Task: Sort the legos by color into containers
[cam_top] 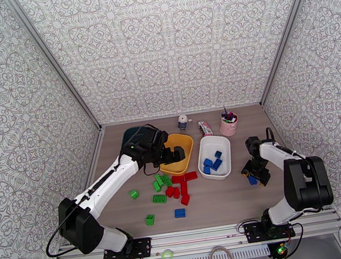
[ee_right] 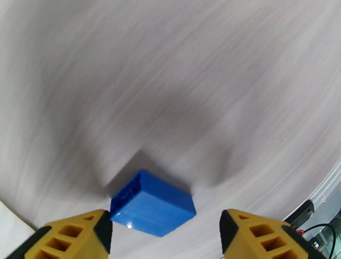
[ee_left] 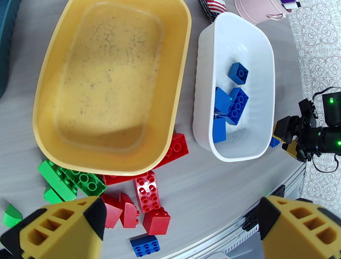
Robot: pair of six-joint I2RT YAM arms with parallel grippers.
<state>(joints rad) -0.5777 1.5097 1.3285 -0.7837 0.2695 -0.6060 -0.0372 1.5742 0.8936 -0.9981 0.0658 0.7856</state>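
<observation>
Right gripper sits open around a blue lego lying on the tabletop, one finger touching it. White tray with more blue legos is at its 10 o'clock. Left gripper gapes wide by the empty yellow tray. Red legos and green legos lie loose at that tray's 6 o'clock.

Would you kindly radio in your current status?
Left gripper open, empty, near yellow tray. Right gripper open astride blue brick on table. Red bricks, green bricks unsorted. Nothing obstructing.
</observation>
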